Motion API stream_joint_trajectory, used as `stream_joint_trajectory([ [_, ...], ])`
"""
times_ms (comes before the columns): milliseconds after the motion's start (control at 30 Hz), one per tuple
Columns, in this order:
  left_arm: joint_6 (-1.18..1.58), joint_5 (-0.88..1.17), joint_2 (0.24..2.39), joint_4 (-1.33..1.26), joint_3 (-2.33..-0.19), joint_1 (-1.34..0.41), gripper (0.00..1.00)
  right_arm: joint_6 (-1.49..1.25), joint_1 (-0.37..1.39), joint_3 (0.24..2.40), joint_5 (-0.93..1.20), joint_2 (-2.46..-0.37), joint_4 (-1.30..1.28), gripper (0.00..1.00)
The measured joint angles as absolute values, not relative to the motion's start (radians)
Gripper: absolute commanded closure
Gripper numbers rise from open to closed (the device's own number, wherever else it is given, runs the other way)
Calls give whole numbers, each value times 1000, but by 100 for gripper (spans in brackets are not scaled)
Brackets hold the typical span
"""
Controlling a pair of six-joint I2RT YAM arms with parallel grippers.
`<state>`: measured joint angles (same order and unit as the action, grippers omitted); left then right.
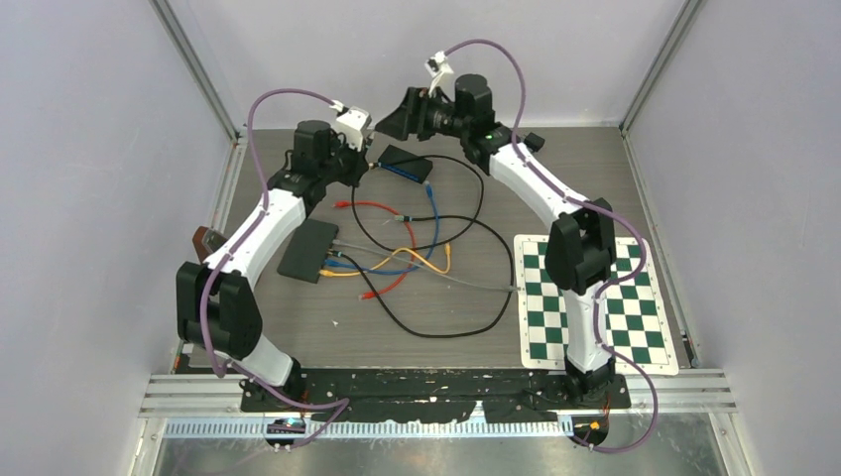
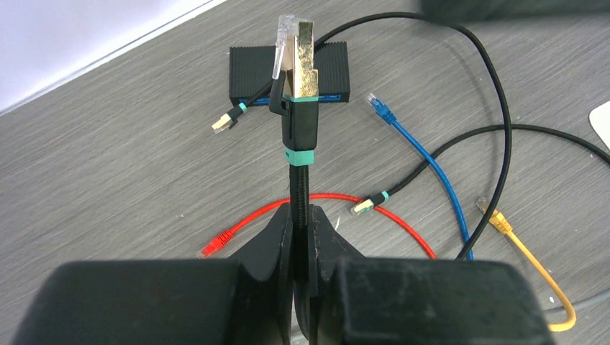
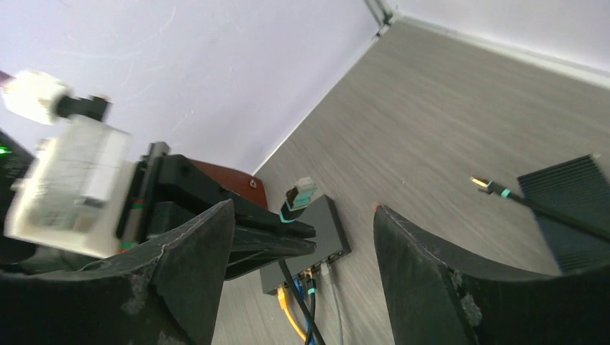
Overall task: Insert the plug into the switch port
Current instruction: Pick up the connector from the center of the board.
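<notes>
Left wrist view is showing the left gripper [image 2: 301, 237] clamping tight on the black cable [image 2: 298, 188] just below the gold plug [image 2: 305, 61], which is standing upright in the air, near the switch [image 2: 252, 72] lying at the far side of the table [image 2: 108, 165]; the right gripper [image 3: 303, 208] is hanging close by with its jaws apart, holding nothing

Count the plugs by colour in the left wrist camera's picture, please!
Gold plugs: 3
Blue plug: 1
Red plug: 1
Yellow plug: 1
Total: 6
</notes>
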<state>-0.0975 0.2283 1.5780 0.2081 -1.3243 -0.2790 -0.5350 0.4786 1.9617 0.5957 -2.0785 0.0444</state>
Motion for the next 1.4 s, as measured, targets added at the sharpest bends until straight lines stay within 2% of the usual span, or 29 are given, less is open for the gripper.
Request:
stream_joint_trajectory([
  [133,-97,241,1559,208,-1295,-282,100,-545,507,1962,601,-2125,37,30],
  [267,-93,264,1553,208,-1277,-284,100,-558,515,1962,610,-2152,39,47],
  [333,-88,278,1552,208,-1271,-287,100,-570,515,1962,621,-2161,52,59],
  [433,-79,297,1552,207,-1267,-288,100,-583,516,1949,639,-2165,91,85],
  [500,-74,304,1552,207,-1264,-288,96,-601,517,1927,652,-2165,146,94],
  [700,-56,317,1552,223,-1235,-288,78,-571,516,1794,685,-2130,284,95],
  [800,-44,337,1542,223,-1219,-288,61,-547,505,1687,709,-2085,368,95],
  [867,-33,351,1527,222,-1213,-288,56,-546,494,1635,728,-2069,427,95],
  [1000,-11,445,1489,219,-1208,-269,55,-552,460,1559,789,-2048,547,95],
  [1267,95,759,1497,202,-1213,-208,53,-599,432,1446,983,-2001,830,95],
  [1400,126,834,1497,169,-1213,-208,55,-664,435,1427,1018,-1991,981,95],
])
